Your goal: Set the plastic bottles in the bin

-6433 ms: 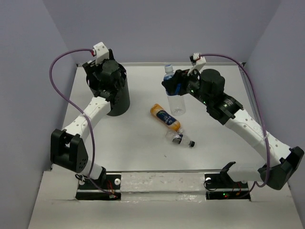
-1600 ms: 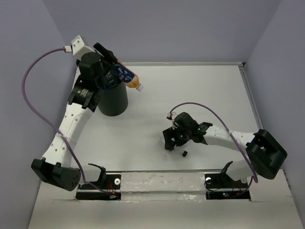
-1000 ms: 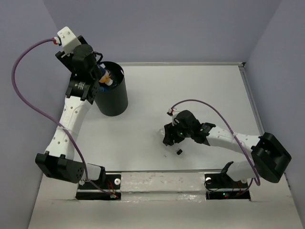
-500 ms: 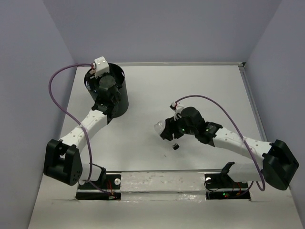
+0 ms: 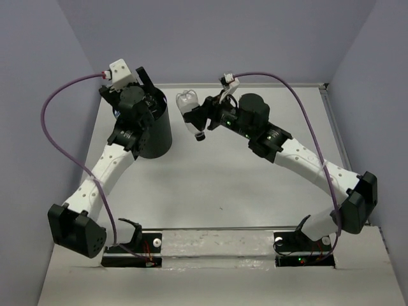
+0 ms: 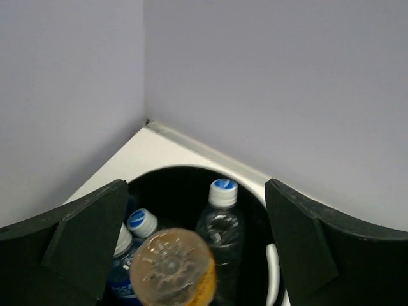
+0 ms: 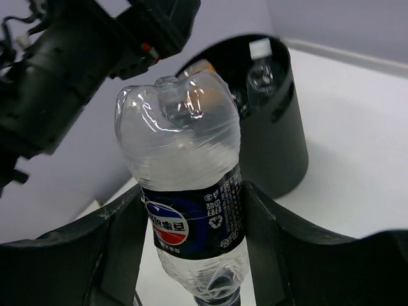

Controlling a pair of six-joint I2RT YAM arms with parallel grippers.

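Right gripper [image 5: 203, 120] is up off the table [image 5: 255, 197] since half a second ago, clamped on the clear bottle [image 5: 189, 107] just beside the bin [image 5: 157, 138]; left gripper [image 5: 136, 104] hangs spread and empty above its mouth; best to clear the rim fully before release.

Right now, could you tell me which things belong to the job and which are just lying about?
Job: clear bottle held in the right hand; black bin; blue-capped bottle and orange bottle inside it.
Just there: purple cables on the arms; grey walls.
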